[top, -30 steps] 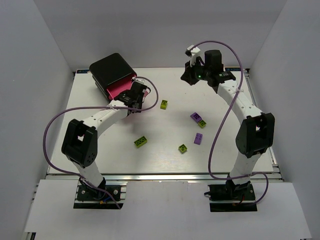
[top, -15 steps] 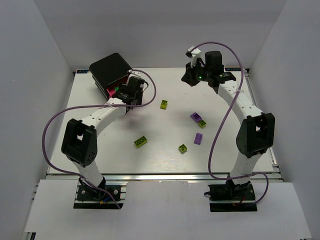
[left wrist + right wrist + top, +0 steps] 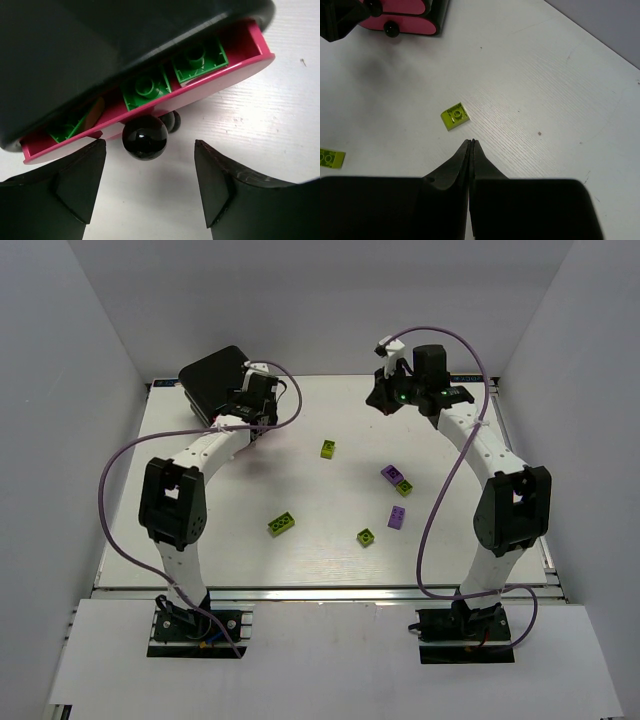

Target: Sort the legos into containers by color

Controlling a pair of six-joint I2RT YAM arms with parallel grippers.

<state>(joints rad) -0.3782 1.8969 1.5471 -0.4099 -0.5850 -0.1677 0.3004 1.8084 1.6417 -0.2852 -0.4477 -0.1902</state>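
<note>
Bricks lie scattered over the white desk [image 3: 310, 565] beyond the two arm bases at the bottom of the overhead frame. Nearest, a long lime brick [image 3: 282, 524] sits left of centre. A small lime brick [image 3: 366, 536] lies right of centre, with a purple brick [image 3: 397, 517] near it, up and to the right. Farther up, a second purple brick [image 3: 390, 473] seems to touch a yellow-green piece [image 3: 404, 486] at its lower right. A square lime brick [image 3: 328, 448] lies alone near the middle of the frame.

Right fingers [image 3: 471, 143], in the upper right of the overhead frame, are pressed together with nothing between them and hang above the desk. In their own wrist view the square lime brick shows just past their tips.

Left fingers [image 3: 243, 408] are in the upper left, at the front of the black cabinet [image 3: 212, 375]. They stand apart, gripping nothing. In the left wrist view a round black knob [image 3: 145, 137] sits just ahead of the gap between them, and neither finger touches it. The knob belongs to a pink drawer [image 3: 225, 80] that stands slightly out. Inside it three green bricks [image 3: 147, 89] lie in a row, partly under the cabinet's edge. A second knob [image 3: 171, 120] peeks out behind the first.
</note>
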